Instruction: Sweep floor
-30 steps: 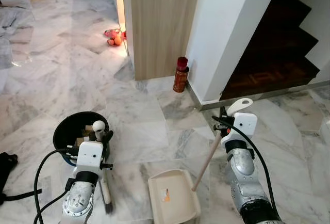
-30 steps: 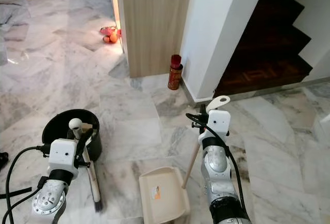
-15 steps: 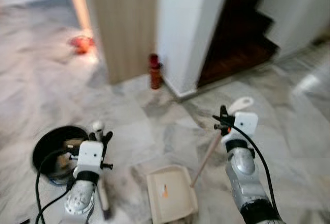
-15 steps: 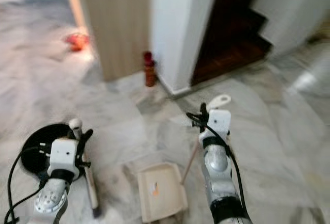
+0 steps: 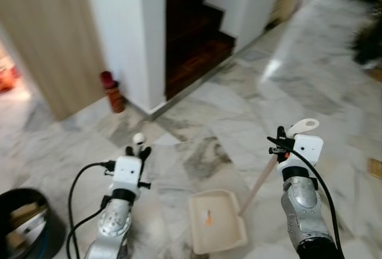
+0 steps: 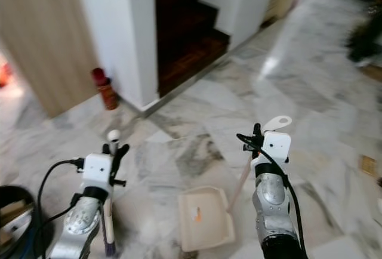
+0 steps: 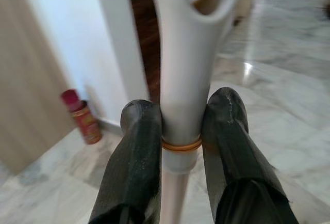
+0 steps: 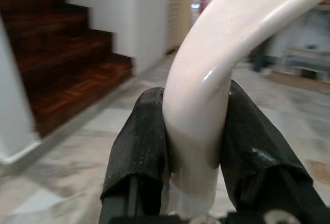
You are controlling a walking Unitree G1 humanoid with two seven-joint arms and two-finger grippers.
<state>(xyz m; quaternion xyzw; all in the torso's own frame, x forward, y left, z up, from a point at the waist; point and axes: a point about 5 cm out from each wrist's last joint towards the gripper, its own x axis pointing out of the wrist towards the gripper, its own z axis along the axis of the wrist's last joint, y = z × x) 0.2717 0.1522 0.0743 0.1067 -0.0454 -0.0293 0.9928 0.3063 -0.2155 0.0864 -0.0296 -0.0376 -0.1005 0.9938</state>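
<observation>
My left gripper [image 6: 113, 150] is shut on the white top of the broom handle [image 7: 178, 79], its black fingers [image 7: 139, 152] pressing both sides. The broom's stick [image 6: 107, 229] runs down to the marble floor beside my left arm. My right gripper [image 5: 280, 142] is shut on the curved white grip [image 8: 206, 95] of the dustpan's long wooden handle [image 5: 258, 181]. The beige dustpan tray [image 5: 216, 220] rests on the floor between my arms, with a small orange mark inside it.
A black bin [image 5: 24, 226] with scraps sits at the lower left edge. A red can [image 5: 111, 92] stands by the white wall corner. Dark wooden stairs [image 5: 191, 32] rise behind it. A wooden panel [image 5: 36, 44] is far left. Open marble floor [image 5: 310, 86] stretches right.
The camera has swung to the right: the bin slid to the left edge and the staircase came to the middle. Both grippers keep their hold on broom and dustpan.
</observation>
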